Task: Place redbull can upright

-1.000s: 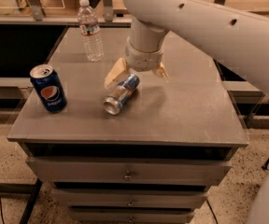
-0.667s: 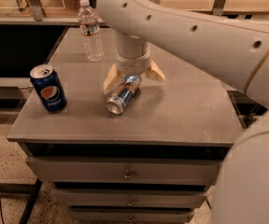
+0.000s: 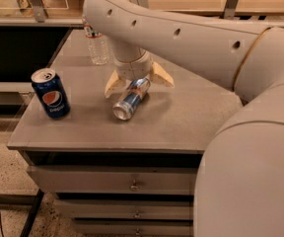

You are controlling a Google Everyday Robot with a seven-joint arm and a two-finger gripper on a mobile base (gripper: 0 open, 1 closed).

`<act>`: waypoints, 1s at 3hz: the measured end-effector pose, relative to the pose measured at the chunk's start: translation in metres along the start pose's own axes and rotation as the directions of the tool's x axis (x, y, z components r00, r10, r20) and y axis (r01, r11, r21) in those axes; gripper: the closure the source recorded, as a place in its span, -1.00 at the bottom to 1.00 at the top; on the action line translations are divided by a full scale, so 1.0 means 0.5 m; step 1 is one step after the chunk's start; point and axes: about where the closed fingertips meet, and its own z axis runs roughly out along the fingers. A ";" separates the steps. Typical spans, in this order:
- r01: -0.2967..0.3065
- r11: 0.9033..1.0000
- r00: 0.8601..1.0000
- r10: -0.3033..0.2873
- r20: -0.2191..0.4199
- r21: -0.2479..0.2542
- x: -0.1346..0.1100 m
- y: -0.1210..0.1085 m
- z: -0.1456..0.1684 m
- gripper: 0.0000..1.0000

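The redbull can [image 3: 128,100] is slim, silver and blue. It lies on its side near the middle of the grey cabinet top [image 3: 181,117], with its silver end facing the front. My gripper [image 3: 138,83] hangs straight above the can's far end. Its two cream fingers [image 3: 113,85] are spread wide, one on each side of the can. The fingers are open and hold nothing.
A dark blue Pepsi can [image 3: 51,93] stands upright near the left front edge. A clear water bottle [image 3: 97,43] stands at the back left, partly behind my arm [image 3: 191,38]. My arm crosses the right side of the view. Drawers [image 3: 132,181] sit below the top.
My arm has swung left and lower over the can, so the gripper now straddles the can's far end. The can has moved slightly to the right.
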 end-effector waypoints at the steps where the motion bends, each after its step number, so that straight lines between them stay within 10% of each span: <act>1: -0.027 0.999 0.999 0.026 -0.025 -0.026 -0.012 -0.008 -0.011 -1.00; 3: -0.042 0.998 0.999 0.041 -0.018 -0.049 -0.022 -0.008 -0.011 -1.00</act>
